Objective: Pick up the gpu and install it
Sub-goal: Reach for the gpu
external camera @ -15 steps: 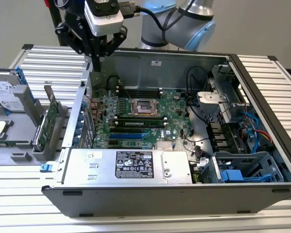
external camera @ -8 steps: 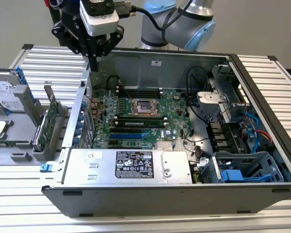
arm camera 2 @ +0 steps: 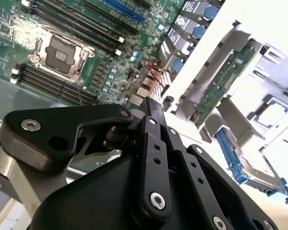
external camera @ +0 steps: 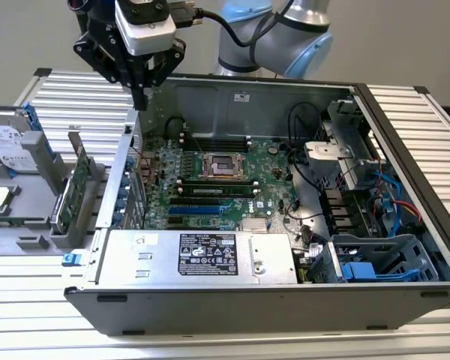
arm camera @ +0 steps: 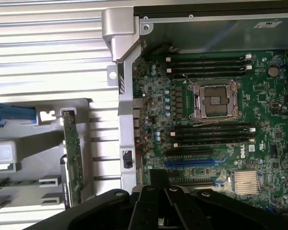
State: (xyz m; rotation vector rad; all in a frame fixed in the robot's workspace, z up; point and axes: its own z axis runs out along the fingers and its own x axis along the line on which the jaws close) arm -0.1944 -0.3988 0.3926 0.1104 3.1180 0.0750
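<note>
1. Not picked up yet: the gpu (external camera: 79, 184) stands on edge in a gray holder (external camera: 30, 229) on the table (external camera: 75, 94), outside the computer case (external camera: 232, 105), at the exterior view's left.
2. The hand (external camera: 141, 99) is closed and empty, hovering over the case wall nearest the holder, apart from the gpu.
3. Pick and install both look left to do; the motherboard (external camera: 232, 161) slots look free.
4. The exterior view shows the power supply (external camera: 202, 255); the first wrist view shows the gpu's top edge.
</note>
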